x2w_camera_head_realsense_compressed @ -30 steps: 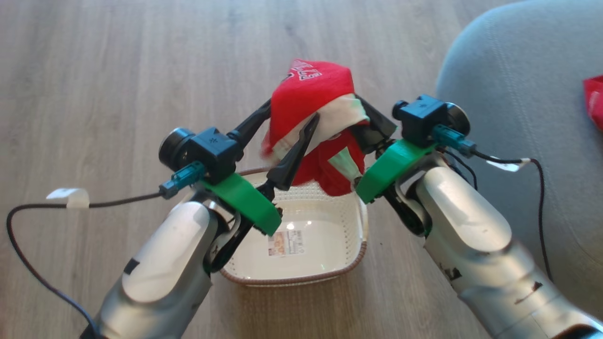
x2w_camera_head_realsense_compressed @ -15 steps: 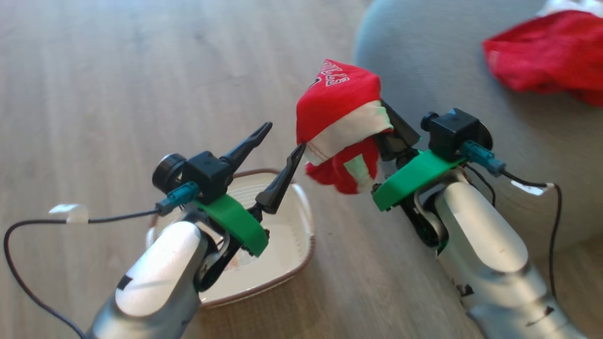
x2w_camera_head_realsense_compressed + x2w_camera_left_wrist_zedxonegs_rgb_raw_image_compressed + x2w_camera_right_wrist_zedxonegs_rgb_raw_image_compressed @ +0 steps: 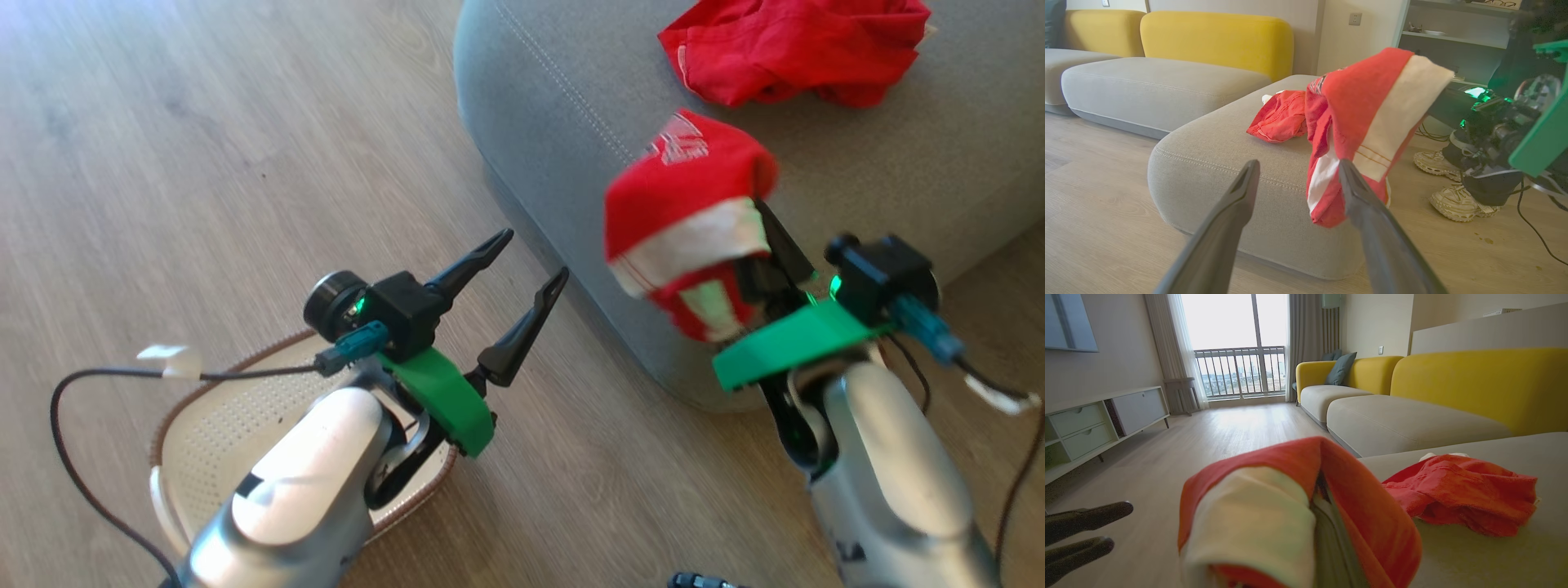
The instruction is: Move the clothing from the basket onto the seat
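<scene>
A: Head view first. What changed?
B: Cam swung right w/ the body. 1 s ago both arms had the held garment (image 3: 686, 204) above the basket (image 3: 220, 408). Now the left gripper (image 3: 535, 255) is off it, fingers spread wide and empty, frame centre. Basket sits lower left, half under the left forearm.
A: And the other arm?
B: The right gripper (image 3: 767, 245) is clamped on that garment, tips buried in cloth. It's right of centre, over the near edge of the seat (image 3: 555, 122). A second red piece (image 3: 784, 49) already lies top right on the cushion. Transfer prob nearly done; drop comes next, I'd guess.
A: Left wrist view?
B: Own two fingers far apart, bottom centre. Garment hangs centre-right: soft red fabric, cream band, white panel, limp folds. Seat = grey woven upholstery, rounded edge, pale stitch line. A person's sneakers (image 3: 1457, 202) on the wood floor (image 3: 1098, 196), right side.
A: Right wrist?
B: Cloth bunched over the fingers at bottom centre, red w/ cream fold. Second red piece crumpled mid-right on the seat. Left gripper's dark tips at lower left.
</scene>
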Motion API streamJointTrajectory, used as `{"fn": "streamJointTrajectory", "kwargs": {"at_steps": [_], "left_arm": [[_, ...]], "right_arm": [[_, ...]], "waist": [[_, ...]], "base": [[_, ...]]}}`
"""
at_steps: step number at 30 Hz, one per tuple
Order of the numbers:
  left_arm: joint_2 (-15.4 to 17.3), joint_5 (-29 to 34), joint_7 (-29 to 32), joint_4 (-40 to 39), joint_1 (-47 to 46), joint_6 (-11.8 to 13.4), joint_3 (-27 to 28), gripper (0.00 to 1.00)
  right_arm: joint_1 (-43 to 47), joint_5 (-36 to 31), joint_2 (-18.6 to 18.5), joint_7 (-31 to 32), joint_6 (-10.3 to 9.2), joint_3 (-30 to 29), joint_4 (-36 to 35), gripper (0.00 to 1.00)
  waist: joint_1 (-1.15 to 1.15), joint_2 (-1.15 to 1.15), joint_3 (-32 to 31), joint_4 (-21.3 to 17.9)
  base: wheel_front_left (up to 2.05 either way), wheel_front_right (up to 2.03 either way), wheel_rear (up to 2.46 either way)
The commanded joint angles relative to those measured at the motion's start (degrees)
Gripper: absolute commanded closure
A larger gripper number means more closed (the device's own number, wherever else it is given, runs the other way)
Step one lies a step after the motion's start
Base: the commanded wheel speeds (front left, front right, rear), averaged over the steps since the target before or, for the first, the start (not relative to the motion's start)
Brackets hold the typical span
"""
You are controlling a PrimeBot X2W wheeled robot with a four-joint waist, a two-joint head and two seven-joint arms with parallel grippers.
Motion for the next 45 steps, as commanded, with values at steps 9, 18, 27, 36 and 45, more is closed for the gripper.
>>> {"fn": "streamJointTrajectory", "kwargs": {"at_steps": [9,18,27,36,45], "left_arm": [[2.62,-0.66,-0.69,-1.60,-5.52,-0.06,-1.06,0.00],[7.18,-0.76,-0.35,-3.57,-5.86,-0.07,-2.74,0.00],[10.23,0.85,2.99,-8.26,-7.50,0.25,-3.50,0.00],[12.34,1.27,5.59,-11.70,-9.82,0.16,-4.47,0.00],[13.58,1.07,6.02,-13.04,-10.67,0.14,-4.81,0.00]], "right_arm": [[3.37,-5.86,-1.51,-0.54,-0.01,-5.48,-8.41,1.00],[-9.47,-8.11,-11.06,-0.23,-0.01,-10.27,-5.12,1.00],[-24.46,-8.53,-17.54,2.16,-0.01,-14.17,-0.93,1.00],[-38.67,-10.81,-23.46,6.64,-0.01,-25.83,7.26,1.00],[-44.34,-16.15,-24.80,11.73,-0.01,-38.99,17.09,1.00]], "waist": [[0.00,0.00,5.82,-0.73],[0.00,0.00,13.53,-0.77],[0.00,0.00,20.80,0.23],[0.00,0.00,27.64,4.01],[0.00,0.00,32.20,8.52]], "base": [[0.00,0.00,0.00],[0.00,0.00,0.00],[0.00,0.00,0.00],[0.00,0.00,0.00],[0.00,0.00,0.00]]}}
